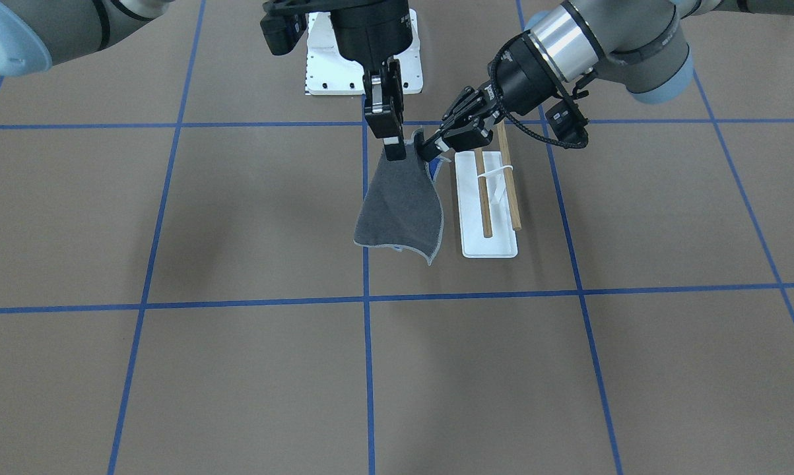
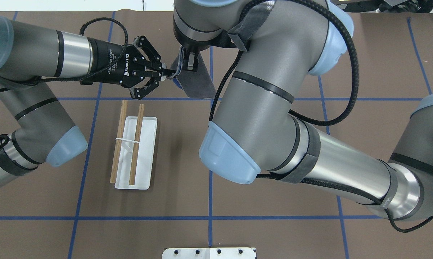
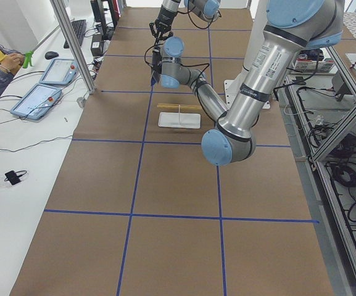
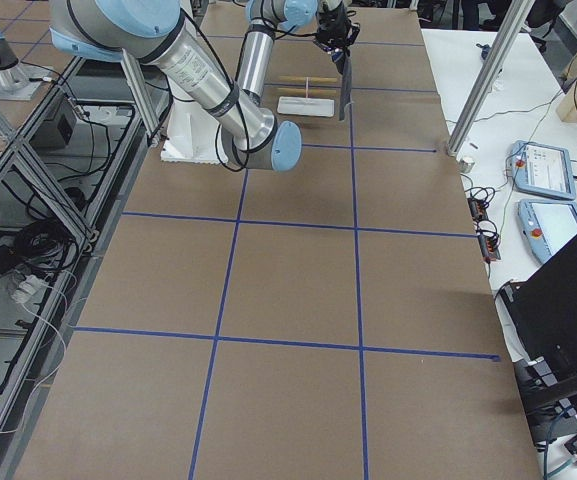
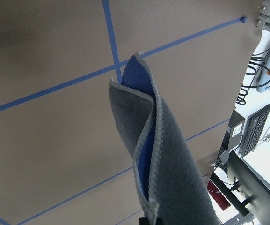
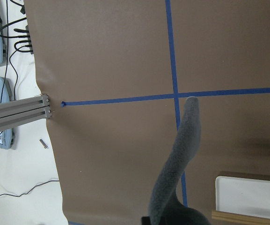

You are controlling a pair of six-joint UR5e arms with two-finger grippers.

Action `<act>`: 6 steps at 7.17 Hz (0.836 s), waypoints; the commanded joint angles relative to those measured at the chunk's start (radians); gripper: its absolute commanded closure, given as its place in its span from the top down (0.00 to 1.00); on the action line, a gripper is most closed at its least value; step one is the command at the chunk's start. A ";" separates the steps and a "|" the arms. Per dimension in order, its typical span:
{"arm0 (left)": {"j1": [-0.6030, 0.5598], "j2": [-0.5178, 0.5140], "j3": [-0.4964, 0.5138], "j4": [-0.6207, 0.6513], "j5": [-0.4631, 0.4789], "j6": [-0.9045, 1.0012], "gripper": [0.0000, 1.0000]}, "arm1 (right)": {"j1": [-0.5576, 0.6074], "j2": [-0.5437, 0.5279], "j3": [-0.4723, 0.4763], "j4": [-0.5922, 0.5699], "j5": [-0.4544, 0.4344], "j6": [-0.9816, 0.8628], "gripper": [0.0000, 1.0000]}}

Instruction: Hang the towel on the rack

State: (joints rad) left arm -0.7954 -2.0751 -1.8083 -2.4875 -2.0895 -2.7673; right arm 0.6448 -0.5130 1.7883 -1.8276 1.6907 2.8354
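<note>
mid-carry: left gripper (image 1: 428,149) and right gripper (image 1: 394,150) each clamp the towel's (image 1: 402,211) top edge, so it hangs at 9 o'clock of the rack (image 1: 489,247) in the front-facing view, and the next move likely calls for the right gripper to let go of it.

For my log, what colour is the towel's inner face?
Bright blue inside the dark grey towel; clearest in the left wrist view.

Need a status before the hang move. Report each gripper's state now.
Left gripper: closed, holding the towel by its upper edge.
Right gripper: closed, holding the same towel at its top.
</note>
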 commanded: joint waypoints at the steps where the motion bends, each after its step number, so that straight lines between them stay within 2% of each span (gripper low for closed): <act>1: -0.005 0.000 -0.005 -0.001 -0.001 0.008 0.00 | 0.001 -0.013 0.009 0.001 0.001 -0.020 0.78; 2: -0.008 -0.002 -0.005 -0.002 -0.001 0.021 0.00 | 0.001 -0.028 0.025 0.001 0.001 -0.037 1.00; 3: -0.010 -0.002 -0.005 -0.001 -0.001 0.073 0.00 | 0.003 -0.076 0.092 -0.001 0.001 -0.059 1.00; 4: -0.010 -0.002 -0.005 -0.004 -0.003 0.131 0.00 | 0.003 -0.178 0.220 -0.001 0.003 -0.123 1.00; 5: -0.008 -0.002 -0.022 -0.004 -0.010 0.263 0.00 | 0.003 -0.271 0.334 -0.004 0.007 -0.186 1.00; 6: -0.005 0.001 -0.032 -0.008 -0.032 0.367 0.00 | 0.007 -0.348 0.400 -0.005 0.010 -0.251 1.00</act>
State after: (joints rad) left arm -0.8035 -2.0762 -1.8270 -2.4920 -2.1024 -2.5309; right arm 0.6487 -0.7588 2.0834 -1.8309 1.6971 2.6628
